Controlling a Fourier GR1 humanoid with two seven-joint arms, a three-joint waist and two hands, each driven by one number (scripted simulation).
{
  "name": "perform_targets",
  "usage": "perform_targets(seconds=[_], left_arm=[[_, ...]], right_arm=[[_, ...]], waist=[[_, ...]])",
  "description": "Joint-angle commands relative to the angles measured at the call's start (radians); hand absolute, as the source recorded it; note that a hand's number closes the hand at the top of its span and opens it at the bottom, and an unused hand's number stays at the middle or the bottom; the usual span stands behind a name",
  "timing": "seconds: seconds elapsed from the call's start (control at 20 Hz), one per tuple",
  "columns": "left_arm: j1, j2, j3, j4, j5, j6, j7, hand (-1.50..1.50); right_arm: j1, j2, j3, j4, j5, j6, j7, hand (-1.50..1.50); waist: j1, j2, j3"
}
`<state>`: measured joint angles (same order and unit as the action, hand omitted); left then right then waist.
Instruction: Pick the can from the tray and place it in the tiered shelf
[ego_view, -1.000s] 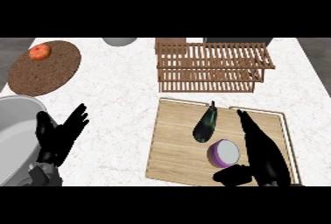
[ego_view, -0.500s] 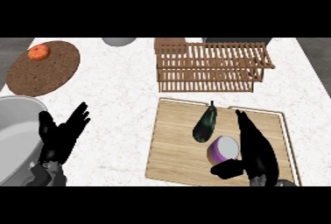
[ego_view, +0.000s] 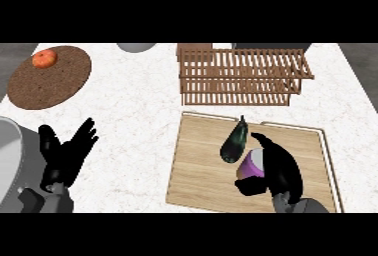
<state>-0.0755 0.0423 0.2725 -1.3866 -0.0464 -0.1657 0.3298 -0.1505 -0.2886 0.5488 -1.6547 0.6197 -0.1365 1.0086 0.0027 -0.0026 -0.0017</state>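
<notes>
curling round the purple can (ego_view: 251, 164) on the wooden tray (ego_view: 203, 165), right hand (ego_view: 279, 167) with fingers wrapped on it and hiding half, left hand (ego_view: 68, 154) resting open, fingers up, tiered shelf (ego_view: 240, 75) beyond

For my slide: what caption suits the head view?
Right hand curls around purple can on wooden tray.

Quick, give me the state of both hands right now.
Left hand: open, fingers up, resting at the lower left, holding nothing.
Right hand: curled round the purple can on the wooden tray.
</notes>
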Motion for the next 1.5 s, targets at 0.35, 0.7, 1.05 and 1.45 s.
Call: perform_targets(seconds=[0.35,0.7,1.05,1.45], left_arm=[[0.047,-0.002,-0.017,0.029,-0.012,0.023,-0.056,0.0],[-0.013,-0.021,-0.066,-0.006,-0.026,0.026,0.005,0.0],[-0.019,0.059,0.016,0.072,0.046,-0.022,-0.02,0.0],[0.009,0.004,-0.02,0.048,0.001,0.045,-0.046,0.0]], right_arm=[[-0.02,0.086,0.025,0.039,0.003,0.077,-0.095,1.5],[-0.229,0.242,0.144,0.243,-0.007,0.197,-0.207,1.5],[-0.27,0.286,0.209,0.075,0.098,0.055,-0.186,1.5],[-0.454,0.288,0.116,-0.31,0.256,0.213,0.132,1.5]], waist=[[0.0,0.003,0.001],[0.039,0.013,0.002],[-0.001,0.001,0.001],[-0.018,-0.006,0.001]])
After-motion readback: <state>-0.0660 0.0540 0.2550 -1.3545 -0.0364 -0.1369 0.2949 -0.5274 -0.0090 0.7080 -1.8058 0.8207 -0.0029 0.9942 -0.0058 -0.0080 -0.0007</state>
